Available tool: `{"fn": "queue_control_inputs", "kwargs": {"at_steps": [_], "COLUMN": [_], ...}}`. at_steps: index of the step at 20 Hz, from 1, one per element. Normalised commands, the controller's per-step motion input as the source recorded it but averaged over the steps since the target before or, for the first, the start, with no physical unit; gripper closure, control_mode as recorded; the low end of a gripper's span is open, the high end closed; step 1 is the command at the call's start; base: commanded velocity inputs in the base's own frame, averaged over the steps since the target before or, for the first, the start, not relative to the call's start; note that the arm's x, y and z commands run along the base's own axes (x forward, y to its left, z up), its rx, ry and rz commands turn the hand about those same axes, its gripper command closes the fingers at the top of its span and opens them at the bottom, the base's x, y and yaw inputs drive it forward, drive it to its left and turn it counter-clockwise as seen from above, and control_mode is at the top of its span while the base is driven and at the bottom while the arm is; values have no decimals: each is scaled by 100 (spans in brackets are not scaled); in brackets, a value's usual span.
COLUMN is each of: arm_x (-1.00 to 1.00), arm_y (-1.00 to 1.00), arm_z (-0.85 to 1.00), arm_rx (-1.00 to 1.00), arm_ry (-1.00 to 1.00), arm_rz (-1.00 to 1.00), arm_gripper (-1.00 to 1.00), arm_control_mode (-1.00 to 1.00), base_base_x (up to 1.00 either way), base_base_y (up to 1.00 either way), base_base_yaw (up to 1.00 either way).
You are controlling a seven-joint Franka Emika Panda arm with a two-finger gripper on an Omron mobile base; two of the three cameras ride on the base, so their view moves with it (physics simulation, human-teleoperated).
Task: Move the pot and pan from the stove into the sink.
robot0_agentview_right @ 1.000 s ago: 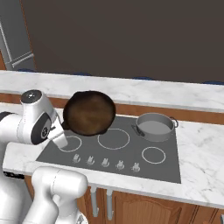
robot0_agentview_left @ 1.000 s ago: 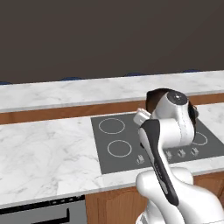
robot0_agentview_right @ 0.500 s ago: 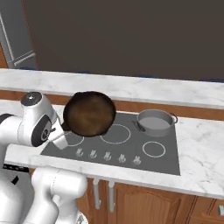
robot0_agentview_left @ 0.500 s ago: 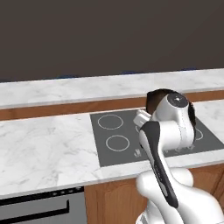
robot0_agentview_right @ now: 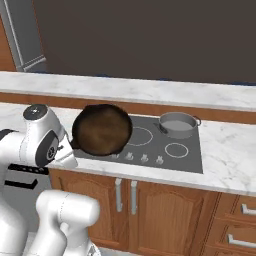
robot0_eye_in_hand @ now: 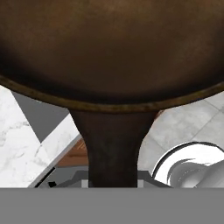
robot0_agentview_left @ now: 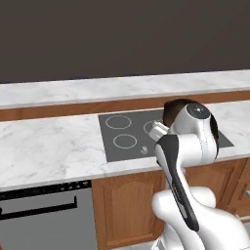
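Gripper (robot0_agentview_right: 73,146) clenched on the handle of the pan (robot0_agentview_right: 102,129), which extends straight out from the claw and is held in the air, tilted, above the front left of the stove (robot0_agentview_right: 187,162). Arm folded close over its base. The pot (robot0_agentview_right: 177,124) sits on the stove's rear right burner.

The pan (robot0_agentview_right: 102,129) is dark brown with a mottled, rusty inside, its handle (robot0_eye_in_hand: 113,146) a darker brown-black; the pot (robot0_agentview_right: 177,124) is plain grey metal with dark handles; the stove (robot0_agentview_right: 165,146) is flat dark grey, marked with white ring outlines and small silver knobs; the counter (robot0_agentview_left: 49,146) is white marble with faint grey veins; the cabinets (robot0_agentview_right: 165,210) below are warm orange-brown wood with silver handles; the wall (robot0_agentview_left: 122,39) is dark brown-grey
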Motion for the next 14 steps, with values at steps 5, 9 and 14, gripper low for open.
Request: {"fn": "queue_control_inputs", "kwargs": {"at_steps": [5,9,14], "arm_x": [0,0,0], "arm_y": [0,0,0], "arm_z": [0,0,0], "arm_rx": [0,0,0], "arm_ry": [0,0,0], "arm_rz": [0,0,0], "arm_gripper": [100,100,100], "arm_control_mode": [100,100,100], "base_base_x": [-49,-16,-3], "base_base_y": [-4,-27,-21], "base_base_yaw": [-2,-30,-42]}}
